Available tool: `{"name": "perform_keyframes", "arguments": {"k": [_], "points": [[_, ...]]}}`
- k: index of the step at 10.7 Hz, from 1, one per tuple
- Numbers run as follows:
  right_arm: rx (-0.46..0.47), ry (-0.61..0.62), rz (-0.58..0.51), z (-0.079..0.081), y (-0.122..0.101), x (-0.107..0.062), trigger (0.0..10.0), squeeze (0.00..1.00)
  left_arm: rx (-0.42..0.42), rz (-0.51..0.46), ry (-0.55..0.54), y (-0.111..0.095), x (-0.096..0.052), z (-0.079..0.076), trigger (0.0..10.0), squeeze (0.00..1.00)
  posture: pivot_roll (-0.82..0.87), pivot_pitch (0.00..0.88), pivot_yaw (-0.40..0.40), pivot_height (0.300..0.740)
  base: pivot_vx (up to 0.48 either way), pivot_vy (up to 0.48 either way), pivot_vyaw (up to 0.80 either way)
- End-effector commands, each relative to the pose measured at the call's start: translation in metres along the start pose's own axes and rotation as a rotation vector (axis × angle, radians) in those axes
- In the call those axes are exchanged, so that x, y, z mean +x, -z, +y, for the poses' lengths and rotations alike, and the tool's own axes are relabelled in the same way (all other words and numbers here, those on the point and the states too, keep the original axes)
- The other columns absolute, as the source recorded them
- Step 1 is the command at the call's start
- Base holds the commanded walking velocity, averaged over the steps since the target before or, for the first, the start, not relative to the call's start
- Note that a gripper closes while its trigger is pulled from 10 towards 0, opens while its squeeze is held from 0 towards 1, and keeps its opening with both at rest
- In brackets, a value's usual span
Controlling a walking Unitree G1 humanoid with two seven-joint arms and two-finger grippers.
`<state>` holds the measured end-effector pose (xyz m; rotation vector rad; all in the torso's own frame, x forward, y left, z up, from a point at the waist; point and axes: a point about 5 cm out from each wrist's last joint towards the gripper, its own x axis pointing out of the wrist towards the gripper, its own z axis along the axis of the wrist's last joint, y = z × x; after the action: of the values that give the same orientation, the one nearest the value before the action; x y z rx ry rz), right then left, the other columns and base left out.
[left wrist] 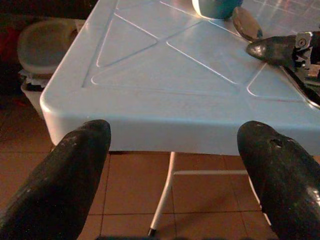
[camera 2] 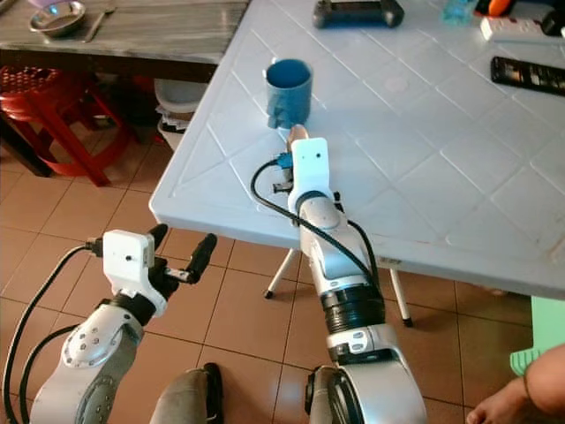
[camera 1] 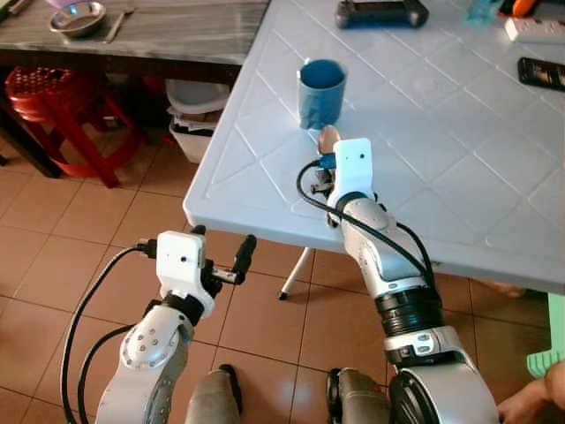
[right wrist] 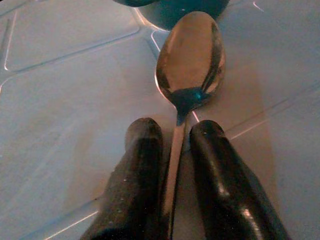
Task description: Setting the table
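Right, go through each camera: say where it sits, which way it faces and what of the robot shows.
Left eye view: on the head, facing forward and down at the white table; both silver arms show.
Right eye view: the head's other eye, same scene.
Left wrist view: on the left wrist, looking along the open left claw at the table corner.
Right wrist view: on the right wrist, looking along the right claw, shut on the spoon.
Shared: spoon and blue cup appear in all four.
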<state>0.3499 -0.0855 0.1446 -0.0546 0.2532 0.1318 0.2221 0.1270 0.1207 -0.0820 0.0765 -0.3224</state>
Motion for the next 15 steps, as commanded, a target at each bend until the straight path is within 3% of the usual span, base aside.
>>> {"name": "perform_keyframes", "arguments": {"k": [1,5,9,11,13,15], "points": [[0.02,0.023,0.214,-0.008,0.05,-0.004,0.0,0.0,-0.003,0.026,-0.002,0.005,-0.003,0.0,10.0,0.0,0.05,0.207,0.058,0.74,0.0,0.0,0.0],[0.102,0.075,0.278,-0.024,0.075,-0.024,0.0,0.0,0.009,0.03,-0.01,0.007,-0.002,0.003,10.0,0.0,0.05,0.181,0.054,0.74,0.0,0.0,0.0],[0.276,0.098,0.326,-0.03,0.077,-0.049,0.0,0.0,0.037,0.045,-0.069,0.01,0.001,0.014,10.0,0.0,0.04,0.163,0.06,0.74,0.0,0.07,0.0],[0.261,0.049,0.3,-0.031,0.073,-0.056,0.0,0.0,0.079,0.04,-0.128,0.009,0.003,0.026,10.0,0.0,0.03,0.148,0.059,0.74,0.0,0.48,0.0],[0.248,0.021,0.265,-0.028,0.066,-0.049,0.0,0.0,0.1,0.034,-0.164,0.009,0.006,0.033,10.0,0.0,0.03,0.147,0.06,0.74,0.0,0.48,0.0],[0.221,-0.008,0.157,-0.022,0.045,-0.041,0.0,0.0,0.114,0.024,-0.173,0.008,0.008,0.033,10.0,0.0,0.03,0.142,0.058,0.74,0.0,0.48,0.0]]}}
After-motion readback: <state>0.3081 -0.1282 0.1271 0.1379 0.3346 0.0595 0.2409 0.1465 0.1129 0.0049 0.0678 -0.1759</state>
